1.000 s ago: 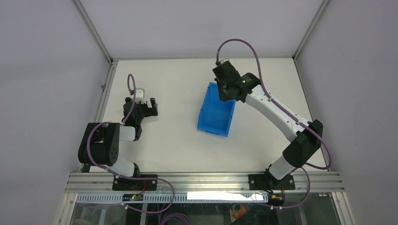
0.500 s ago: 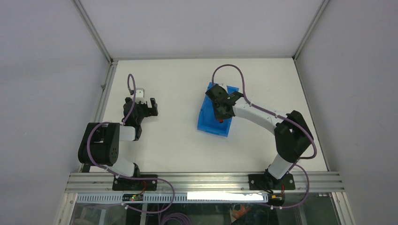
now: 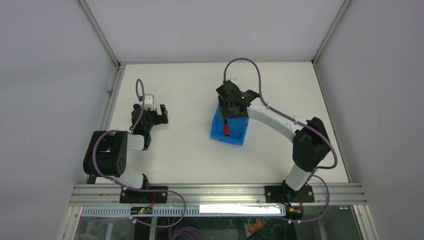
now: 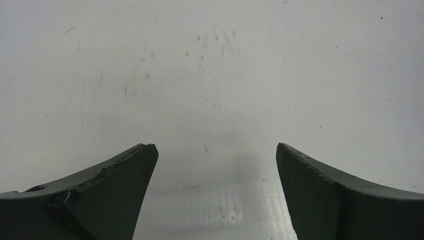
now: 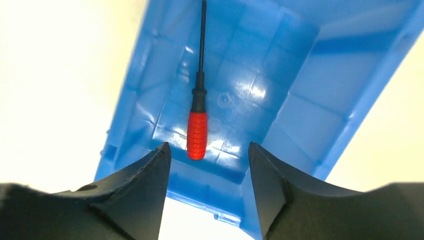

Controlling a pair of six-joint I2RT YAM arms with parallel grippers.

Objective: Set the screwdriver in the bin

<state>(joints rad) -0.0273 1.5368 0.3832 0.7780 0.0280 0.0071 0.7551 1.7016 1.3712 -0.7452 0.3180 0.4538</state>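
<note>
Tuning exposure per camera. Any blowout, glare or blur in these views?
Right wrist: white table blown out to cream, glare patches inside the bright blue rectangular plastic bin, small red-handled screwdriver sharp, jaws dark. Left wrist: dim grey, scratches crisp, faint shadow between jaws. Top external: evenly lit.

The table (image 3: 185, 145) is just a plain whitish top. Up close under the left gripper (image 4: 215, 147) it's pretty scuffed: lots of fine scratches out ahead of the jaws, plus a soft shadow right below the gap between them. The only thing I can see sitting directly on it is the blue bin (image 3: 227, 140). It's right under the right gripper (image 3: 230, 102), running out ahead of it, and well apart from the left gripper. It looks flat on the surface, I think, though the wrist view's too tight to be sure. Pale table shows on both sides of the bin there.
</note>
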